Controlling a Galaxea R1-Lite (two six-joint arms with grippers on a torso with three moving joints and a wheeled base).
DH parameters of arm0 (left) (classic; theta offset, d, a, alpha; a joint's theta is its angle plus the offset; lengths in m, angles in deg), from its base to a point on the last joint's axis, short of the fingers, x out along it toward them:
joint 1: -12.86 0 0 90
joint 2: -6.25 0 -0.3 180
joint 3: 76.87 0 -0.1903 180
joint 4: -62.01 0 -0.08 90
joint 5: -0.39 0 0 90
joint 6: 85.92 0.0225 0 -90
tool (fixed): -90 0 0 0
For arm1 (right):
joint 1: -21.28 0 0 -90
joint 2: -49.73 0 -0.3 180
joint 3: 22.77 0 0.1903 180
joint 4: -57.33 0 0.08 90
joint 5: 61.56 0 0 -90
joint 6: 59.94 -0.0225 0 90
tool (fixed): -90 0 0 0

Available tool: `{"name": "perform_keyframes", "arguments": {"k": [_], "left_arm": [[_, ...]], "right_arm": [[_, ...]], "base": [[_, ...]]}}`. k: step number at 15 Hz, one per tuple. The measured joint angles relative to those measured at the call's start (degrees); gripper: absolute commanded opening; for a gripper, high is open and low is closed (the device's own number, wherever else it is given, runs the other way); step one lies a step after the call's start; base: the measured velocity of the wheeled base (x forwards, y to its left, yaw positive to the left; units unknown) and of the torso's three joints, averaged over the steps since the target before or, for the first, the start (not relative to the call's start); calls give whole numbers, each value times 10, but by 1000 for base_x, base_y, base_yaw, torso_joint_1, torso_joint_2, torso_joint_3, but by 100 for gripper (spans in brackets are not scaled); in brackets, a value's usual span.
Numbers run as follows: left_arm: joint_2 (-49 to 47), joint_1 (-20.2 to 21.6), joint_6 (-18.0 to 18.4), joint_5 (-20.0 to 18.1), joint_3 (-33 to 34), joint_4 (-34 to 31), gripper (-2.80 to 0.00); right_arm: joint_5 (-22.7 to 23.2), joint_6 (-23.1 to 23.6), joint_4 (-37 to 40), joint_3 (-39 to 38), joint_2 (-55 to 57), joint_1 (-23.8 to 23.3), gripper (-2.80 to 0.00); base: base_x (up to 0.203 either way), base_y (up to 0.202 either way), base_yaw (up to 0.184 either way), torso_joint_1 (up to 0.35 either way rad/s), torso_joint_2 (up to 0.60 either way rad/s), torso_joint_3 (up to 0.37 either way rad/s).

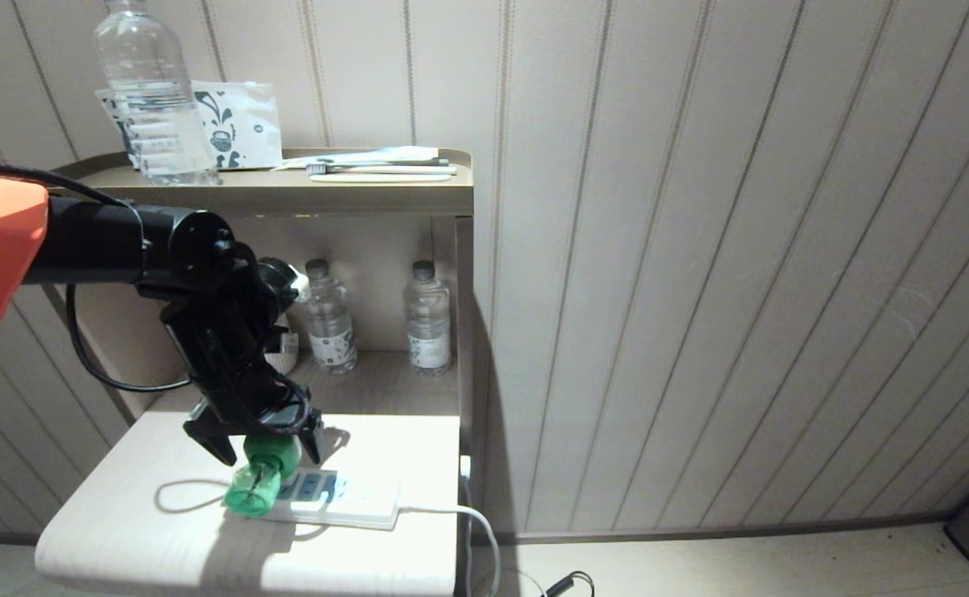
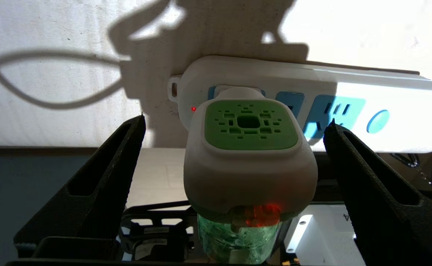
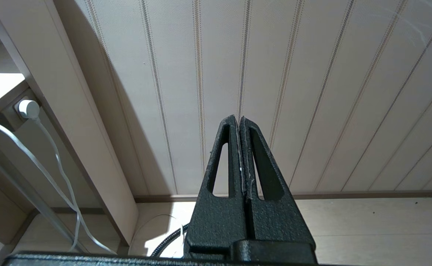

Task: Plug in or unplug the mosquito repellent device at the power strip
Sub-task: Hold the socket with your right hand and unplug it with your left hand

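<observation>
Head view: striped pale wall panelling fills the backdrop, with a light floor along its foot. Against it stands a tan shelf unit; its top carries a clear water bottle, a printed packet and a toothbrush, and its inner shelf holds two small water bottles. In front sits a pale wood-grain worktop, brightly lit. On it lies the power strip, white with blue sockets, its cable trailing off the edge. The mosquito repellent device is plugged into the strip's end socket, directly between the fingers, a red lamp glowing on it. The left gripper hangs just above it, fingers spread wide, clear of the device on both sides. Right wrist view: the right gripper has its fingers pressed together, empty, before the wall.
</observation>
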Motion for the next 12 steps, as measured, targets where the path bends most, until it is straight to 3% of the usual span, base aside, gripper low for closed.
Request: {"name": "perform_keyframes", "arguments": {"k": [12], "left_arm": [[-27, -2, -13, 0, -7, 7, 0]], "right_arm": [[0, 0, 0, 0, 0, 0, -280]], "base": [[0, 0, 0, 0, 0, 0]]}}
